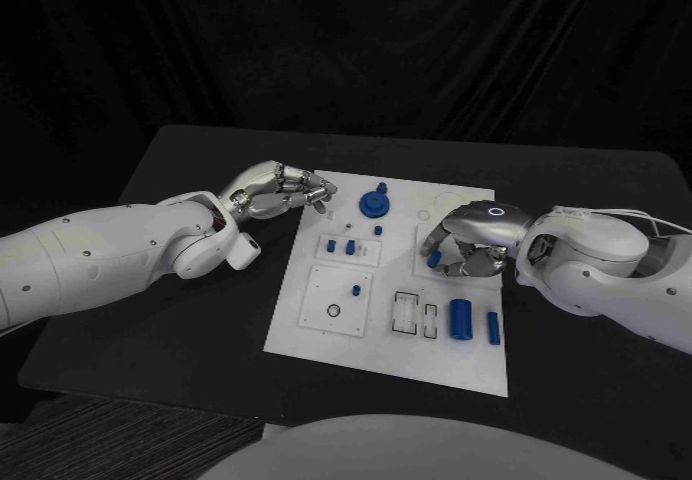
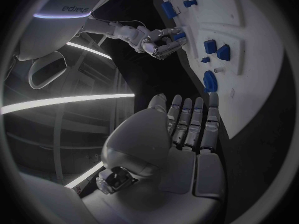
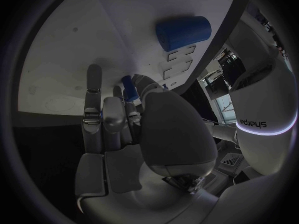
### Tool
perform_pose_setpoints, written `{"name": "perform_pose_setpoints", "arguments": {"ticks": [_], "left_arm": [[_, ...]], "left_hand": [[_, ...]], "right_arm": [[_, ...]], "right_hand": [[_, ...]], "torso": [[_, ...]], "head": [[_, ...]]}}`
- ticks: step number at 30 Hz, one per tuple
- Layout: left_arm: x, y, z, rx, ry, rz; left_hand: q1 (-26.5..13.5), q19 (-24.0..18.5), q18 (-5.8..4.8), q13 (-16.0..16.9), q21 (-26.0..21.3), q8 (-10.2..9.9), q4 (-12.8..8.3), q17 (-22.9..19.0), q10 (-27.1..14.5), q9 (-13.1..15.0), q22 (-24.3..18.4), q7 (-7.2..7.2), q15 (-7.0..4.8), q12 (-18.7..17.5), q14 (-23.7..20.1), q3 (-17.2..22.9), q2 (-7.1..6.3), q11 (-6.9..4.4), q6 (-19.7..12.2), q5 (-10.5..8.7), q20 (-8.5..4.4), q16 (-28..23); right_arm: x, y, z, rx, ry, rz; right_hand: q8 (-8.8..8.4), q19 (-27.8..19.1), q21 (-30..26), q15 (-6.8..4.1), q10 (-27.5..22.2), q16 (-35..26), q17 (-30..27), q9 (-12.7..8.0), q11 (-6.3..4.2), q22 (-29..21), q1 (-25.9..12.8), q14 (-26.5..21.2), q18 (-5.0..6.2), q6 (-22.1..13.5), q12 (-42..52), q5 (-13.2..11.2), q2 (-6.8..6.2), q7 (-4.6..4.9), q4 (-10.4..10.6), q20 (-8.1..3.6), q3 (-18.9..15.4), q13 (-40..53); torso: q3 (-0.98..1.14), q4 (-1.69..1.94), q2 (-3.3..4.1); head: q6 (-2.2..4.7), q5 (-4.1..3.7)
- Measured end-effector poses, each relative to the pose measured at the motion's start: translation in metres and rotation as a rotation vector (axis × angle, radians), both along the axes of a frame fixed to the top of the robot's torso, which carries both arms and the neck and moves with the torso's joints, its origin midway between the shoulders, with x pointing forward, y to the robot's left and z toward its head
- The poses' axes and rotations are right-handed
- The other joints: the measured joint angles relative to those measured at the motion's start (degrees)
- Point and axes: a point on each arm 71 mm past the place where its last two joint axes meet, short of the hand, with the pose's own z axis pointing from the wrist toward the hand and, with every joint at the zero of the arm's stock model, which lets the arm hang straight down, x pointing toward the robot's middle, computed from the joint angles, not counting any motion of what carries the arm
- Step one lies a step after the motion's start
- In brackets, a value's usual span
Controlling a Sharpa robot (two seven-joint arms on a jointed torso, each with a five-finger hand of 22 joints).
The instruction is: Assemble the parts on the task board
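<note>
The white task board [image 1: 325, 330] lies mid-table with blue parts on it: a round knobbed part [image 1: 375, 205] near the far edge, small pegs [image 1: 342, 246] in a square plate, and a thick cylinder [image 1: 460, 318] beside a slim bar [image 1: 493, 328] near the right edge. My right hand [image 1: 469, 245] hovers over the board's right middle and pinches a small blue part [image 1: 434, 258], which the right wrist view shows between thumb and fingers [image 3: 127, 87]. My left hand [image 1: 281, 190] sits at the board's far left corner, fingers [image 2: 190, 122] partly curled and holding nothing.
The board [image 2: 249, 84] carries raised white plates with slots and holes, including rectangular cutouts [image 1: 410, 312] left of the cylinder [image 3: 184, 32]. Black table [image 1: 159, 330] surrounds the board, with bare room on the left and at the front.
</note>
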Motion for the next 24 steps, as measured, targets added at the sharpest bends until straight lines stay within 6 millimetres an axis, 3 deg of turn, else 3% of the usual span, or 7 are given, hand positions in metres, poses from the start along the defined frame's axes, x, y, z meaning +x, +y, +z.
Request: {"name": "perform_pose_setpoints", "arguments": {"ticks": [8,17,24], "left_arm": [[0.0001,-0.0003,-0.0004,0.000,0.001,-0.001],[0.0000,-0.0013,-0.0014,0.000,0.003,-0.003],[0.0001,-0.0003,-0.0020,0.001,0.004,-0.001]], "left_hand": [[0.00,0.00,0.00,0.00,0.00,0.00,-0.16,0.00,0.00,-0.06,-0.06,0.00,0.00,0.00,0.00,0.16,0.00,0.00,0.00,0.24,0.00,0.00],[0.23,0.00,0.00,-0.05,0.00,0.00,-0.15,-0.06,0.00,-0.11,-0.11,0.00,0.00,0.00,0.00,0.47,0.23,0.00,0.00,0.48,0.00,0.00],[0.23,0.00,0.00,-0.05,0.00,0.00,-0.31,-0.06,-0.22,-0.11,-0.10,0.00,0.00,0.00,0.00,0.63,0.23,0.21,0.00,0.48,0.00,0.00]], "right_arm": [[-0.0003,0.0018,-0.0009,0.004,0.001,0.007],[-0.0010,0.0017,-0.0009,0.013,-0.005,0.009],[-0.0047,0.0005,0.0040,0.039,-0.026,0.010]], "right_hand": [[0.79,-0.23,0.60,0.21,2.97,-0.22,-0.01,0.44,-0.36,1.32,0.47,-0.22,0.00,2.50,-0.01,2.85,-0.47,0.27,-1.26,-0.23,2.55,-0.18],[3.03,-0.73,1.24,-0.14,8.22,-0.61,0.29,2.42,-1.27,3.52,0.60,-0.57,0.00,6.84,0.39,2.84,-0.63,0.57,-2.81,-0.72,4.73,0.13],[3.33,-0.93,1.56,-0.36,9.52,-0.61,0.40,3.30,-1.57,4.58,0.84,-0.36,0.00,7.39,0.32,2.78,-0.88,0.63,-3.78,-0.92,5.48,0.21]], "torso": [[0.00,-0.02,-0.03],[0.03,-0.02,-0.06],[0.00,-0.02,-0.08]], "head": [[0.00,-0.02],[0.00,0.14],[0.00,0.47]]}}
